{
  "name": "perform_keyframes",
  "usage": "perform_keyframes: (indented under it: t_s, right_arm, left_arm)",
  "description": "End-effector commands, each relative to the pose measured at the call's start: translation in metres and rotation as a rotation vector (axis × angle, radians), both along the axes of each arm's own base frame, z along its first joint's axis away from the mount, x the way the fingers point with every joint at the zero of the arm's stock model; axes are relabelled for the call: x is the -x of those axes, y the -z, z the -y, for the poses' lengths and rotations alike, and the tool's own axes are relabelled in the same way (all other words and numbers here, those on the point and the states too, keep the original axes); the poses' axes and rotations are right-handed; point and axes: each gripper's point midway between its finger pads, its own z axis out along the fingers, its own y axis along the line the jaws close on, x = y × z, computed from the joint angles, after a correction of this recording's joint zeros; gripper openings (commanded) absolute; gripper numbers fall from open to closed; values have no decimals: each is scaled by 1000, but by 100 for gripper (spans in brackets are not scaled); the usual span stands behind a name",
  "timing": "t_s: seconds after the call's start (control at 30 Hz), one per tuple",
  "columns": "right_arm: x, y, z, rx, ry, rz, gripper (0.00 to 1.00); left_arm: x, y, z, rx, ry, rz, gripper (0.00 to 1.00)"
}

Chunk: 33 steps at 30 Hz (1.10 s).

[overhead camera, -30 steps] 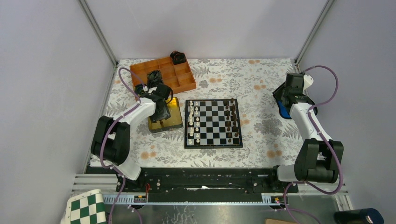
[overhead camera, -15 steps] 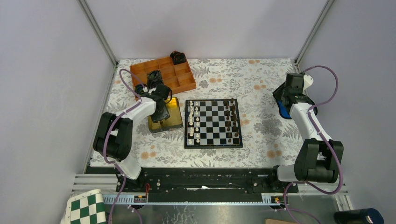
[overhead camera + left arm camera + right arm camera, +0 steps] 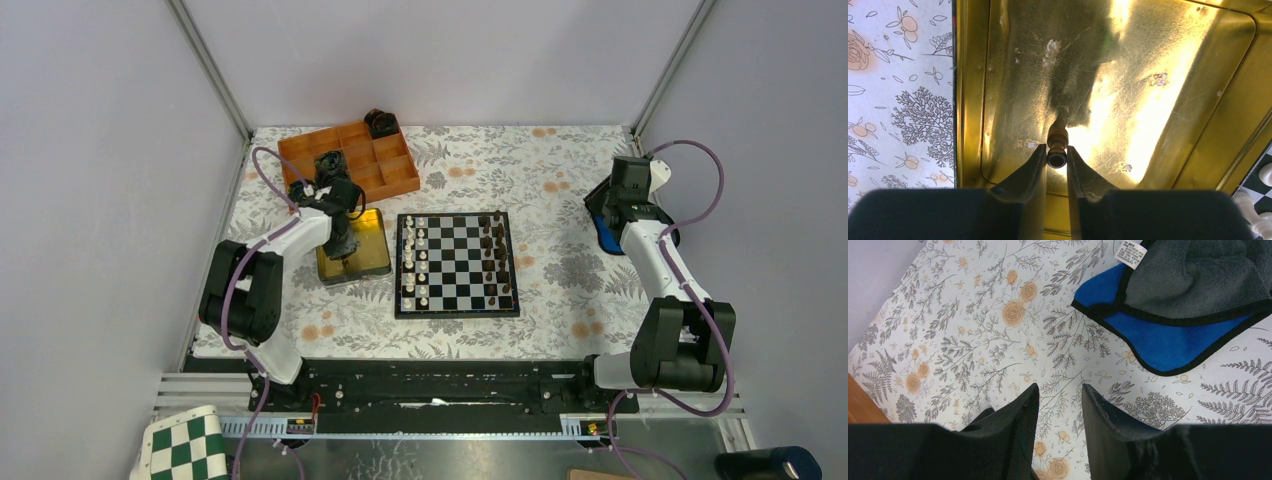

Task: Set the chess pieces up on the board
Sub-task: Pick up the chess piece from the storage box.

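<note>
Left gripper (image 3: 1057,149) around brown chess piece (image 3: 1057,139)

Chess pieces (image 3: 421,262) line two board (image 3: 457,265) edges; one brown piece (image 3: 1057,146) lies in a tin (image 3: 1008,60).

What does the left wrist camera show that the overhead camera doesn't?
Only the left wrist view: a brown chess piece gripped by the left gripper low inside the gold tin, and scratches on the tin's floor.
Only the overhead view: the whole board, dark pieces along its right side, the orange compartment tray and the right arm.
Both: the tin, the floral table cover and some white pieces.
</note>
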Motion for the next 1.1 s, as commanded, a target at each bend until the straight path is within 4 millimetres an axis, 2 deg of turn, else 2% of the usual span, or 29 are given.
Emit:
perform_keyframes:
  t_s: [0.0, 0.3, 0.57, 0.67, 0.87, 0.93, 1.07]
  right_arm:
    - [-7, -8, 2, 28, 3, 35, 44]
    - [-7, -12, 3, 33, 2, 37, 44]
    - [-6, -10, 2, 31, -1, 36, 44]
    - [-4, -12, 3, 35, 2, 41, 44]
    - [-2, -17, 5, 46, 10, 47, 44]
    - [-2, -17, 5, 46, 11, 39, 44]
    - [-3, -18, 4, 37, 11, 43, 44]
  left_arm:
    - [-10, -2, -2, 1, 5, 28, 22]
    - [-4, -20, -5, 4, 16, 63, 1]
    - [-3, -44, 0, 46, 44, 141, 0]
    - [-4, -56, 9, 100, 65, 176, 0]
    - [-14, -111, 53, 282, 235, 321, 0]
    - [-14, -130, 75, 314, 322, 358, 0]
    - [-4, -153, 126, 323, 501, 397, 0]
